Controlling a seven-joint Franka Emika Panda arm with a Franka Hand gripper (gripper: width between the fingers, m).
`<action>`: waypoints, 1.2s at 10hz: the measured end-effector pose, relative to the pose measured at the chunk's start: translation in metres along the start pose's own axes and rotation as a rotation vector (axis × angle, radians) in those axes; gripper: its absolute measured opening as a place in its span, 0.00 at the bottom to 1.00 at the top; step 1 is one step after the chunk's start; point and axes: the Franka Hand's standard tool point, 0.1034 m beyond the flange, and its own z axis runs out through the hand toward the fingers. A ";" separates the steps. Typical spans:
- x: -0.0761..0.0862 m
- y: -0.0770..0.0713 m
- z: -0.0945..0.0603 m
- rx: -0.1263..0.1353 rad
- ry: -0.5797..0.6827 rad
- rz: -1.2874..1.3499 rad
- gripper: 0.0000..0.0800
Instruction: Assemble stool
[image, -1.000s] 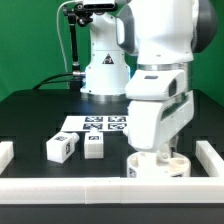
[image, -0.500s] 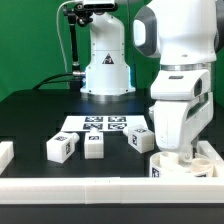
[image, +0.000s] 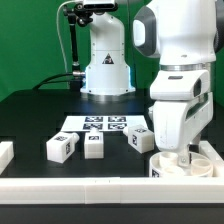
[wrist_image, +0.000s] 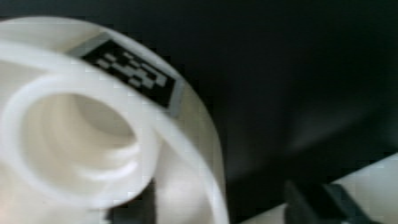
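I count one round seat (image: 168, 166) (wrist_image: 187, 130), three loose legs (image: 60, 147) (image: 93, 146) (image: 140, 139) and one marker board (image: 100, 124). The legs stand in a row on the worktop (image: 30, 120), just nearer than the board. The seat lies in the near corner on the exterior view's right, and my jaws hang down onto it; they are apart, not clamped on it.
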 end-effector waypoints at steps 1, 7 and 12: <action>0.002 0.003 -0.011 -0.011 0.005 0.008 0.68; -0.026 0.017 -0.051 -0.036 -0.007 0.100 0.81; -0.041 0.003 -0.049 -0.033 -0.018 0.230 0.81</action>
